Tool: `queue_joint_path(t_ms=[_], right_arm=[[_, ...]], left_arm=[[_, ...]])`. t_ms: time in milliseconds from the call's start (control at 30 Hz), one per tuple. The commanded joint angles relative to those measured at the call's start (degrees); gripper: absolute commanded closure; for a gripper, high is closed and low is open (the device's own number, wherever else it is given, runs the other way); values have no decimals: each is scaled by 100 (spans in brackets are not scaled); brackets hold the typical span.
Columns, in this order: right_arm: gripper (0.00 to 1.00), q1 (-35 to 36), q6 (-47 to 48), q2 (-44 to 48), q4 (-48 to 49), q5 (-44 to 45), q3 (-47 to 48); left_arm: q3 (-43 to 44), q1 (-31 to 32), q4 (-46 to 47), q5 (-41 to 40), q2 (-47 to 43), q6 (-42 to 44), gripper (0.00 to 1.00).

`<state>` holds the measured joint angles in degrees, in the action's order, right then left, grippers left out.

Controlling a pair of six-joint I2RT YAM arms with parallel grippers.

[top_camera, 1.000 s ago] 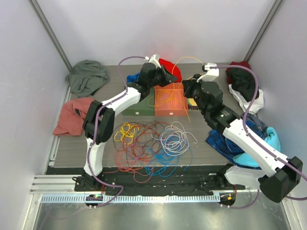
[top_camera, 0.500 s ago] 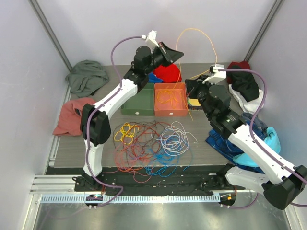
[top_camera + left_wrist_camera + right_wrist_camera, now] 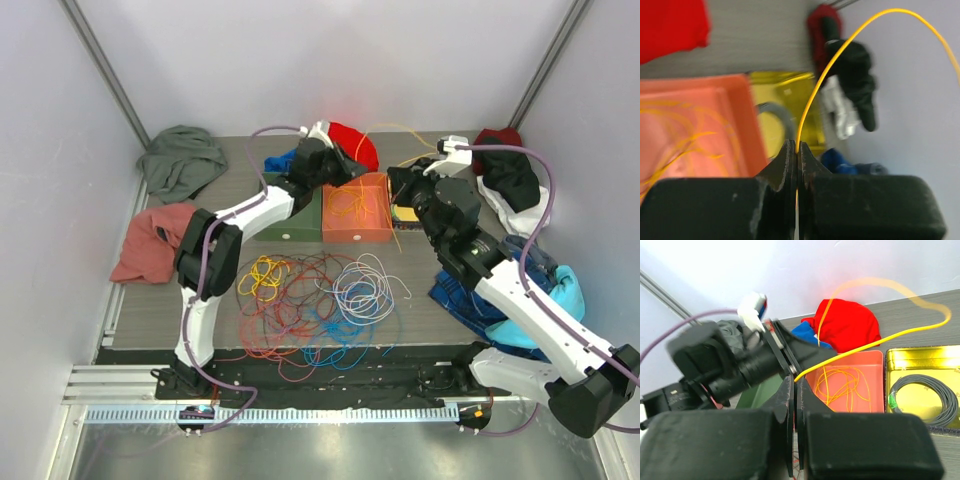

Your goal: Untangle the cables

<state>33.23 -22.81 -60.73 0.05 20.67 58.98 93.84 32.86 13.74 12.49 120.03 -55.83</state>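
Over at the far side of the table (image 3: 160,300), both arms meet above the trays. The left gripper (image 3: 798,145) has its jaws pressed tight together on an orange cable (image 3: 805,112), pinched right at the tips. In the left wrist view the cable comes straight out of the jaws and arcs up and off to the right.

The right gripper (image 3: 794,379) is the same deal, jaws squeezed together on that same orange cable. From there it runs off to the right, loops back high in front of the wall and comes down by the left gripper. So it's strung between the two, with a loose arc standing up over the far edge.

Below them sits an orange tray (image 3: 357,233) with orange loops lying in it. Can't tell if those are part of the held cable. A green tray (image 3: 285,225) is just left of it. A yellow tray (image 3: 910,365) is on its right, with a grey coil (image 3: 920,380) inside. A red cloth (image 3: 847,325) lies beyond the trays.

The rest of the cables (image 3: 310,300) are a tangled heap on the table, nearer than the trays. There's a yellow bunch at its left, a white-grey coil at its right, and red, blue and brown strands in between.
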Motion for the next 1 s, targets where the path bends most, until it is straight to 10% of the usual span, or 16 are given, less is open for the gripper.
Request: queue_joint_path(t_ms=[0, 967], right_arm=[[99, -63, -13, -18, 469, 52, -62], [99, -775, -1332, -2733, 4899, -1319, -440]], left_arm=[[-242, -17, -617, -746, -85, 634, 100], [-1149, -272, -996, -1741, -893, 925, 100]])
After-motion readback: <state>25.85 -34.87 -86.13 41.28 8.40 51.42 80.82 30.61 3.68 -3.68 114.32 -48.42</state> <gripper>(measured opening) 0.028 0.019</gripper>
